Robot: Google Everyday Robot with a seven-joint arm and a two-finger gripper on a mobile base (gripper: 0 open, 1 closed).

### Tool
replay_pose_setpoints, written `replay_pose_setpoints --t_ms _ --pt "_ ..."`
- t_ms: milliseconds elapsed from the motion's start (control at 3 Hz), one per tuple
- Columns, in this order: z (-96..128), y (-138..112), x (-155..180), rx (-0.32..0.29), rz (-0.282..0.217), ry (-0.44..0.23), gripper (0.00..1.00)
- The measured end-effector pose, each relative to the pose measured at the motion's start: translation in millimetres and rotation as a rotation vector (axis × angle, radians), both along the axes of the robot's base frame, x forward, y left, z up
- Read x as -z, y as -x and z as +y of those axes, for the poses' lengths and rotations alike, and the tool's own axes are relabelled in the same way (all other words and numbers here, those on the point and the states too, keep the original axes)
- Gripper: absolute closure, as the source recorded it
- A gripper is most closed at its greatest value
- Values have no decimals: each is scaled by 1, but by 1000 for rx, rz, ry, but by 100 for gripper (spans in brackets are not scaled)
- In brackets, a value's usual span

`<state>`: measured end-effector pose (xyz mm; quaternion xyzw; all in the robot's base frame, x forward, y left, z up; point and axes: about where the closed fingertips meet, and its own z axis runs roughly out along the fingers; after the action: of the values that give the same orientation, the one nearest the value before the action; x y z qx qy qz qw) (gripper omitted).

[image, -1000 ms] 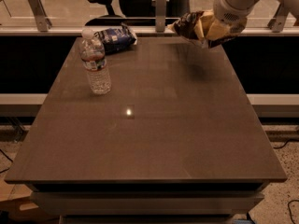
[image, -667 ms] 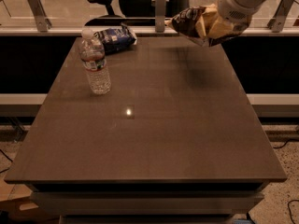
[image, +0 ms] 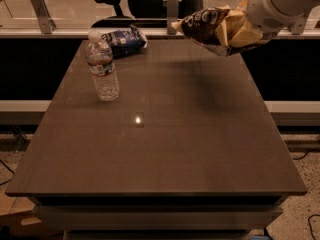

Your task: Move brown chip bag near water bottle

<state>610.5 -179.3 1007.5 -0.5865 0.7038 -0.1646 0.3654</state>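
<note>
Glossy dark brown chip bag (image: 206,25), white script lettering, cream edges, tilted in mid-air at far right, clamped in gripper (image: 236,33); water bottle (image: 103,70) upright, well apart, far left.

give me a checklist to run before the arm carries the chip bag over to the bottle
1. brown chip bag held by the hand: ok, gripped at its right end, far right.
2. Bag off the table: ok, it hangs above the far edge with its shadow below.
3. water bottle upright: ok, far left.
4. Bare tabletop right of the bottle: ok.
5. blue snack bag out of the path: ok, behind the bottle.
6. Grip firmness: cannot tell.
</note>
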Motion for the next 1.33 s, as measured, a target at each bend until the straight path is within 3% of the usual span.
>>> replay_pose_setpoints --t_ms 667,1333 --pt "-9 38 10 -148 0 -87 100" --pt "6 73 22 -352 17 -59 100"
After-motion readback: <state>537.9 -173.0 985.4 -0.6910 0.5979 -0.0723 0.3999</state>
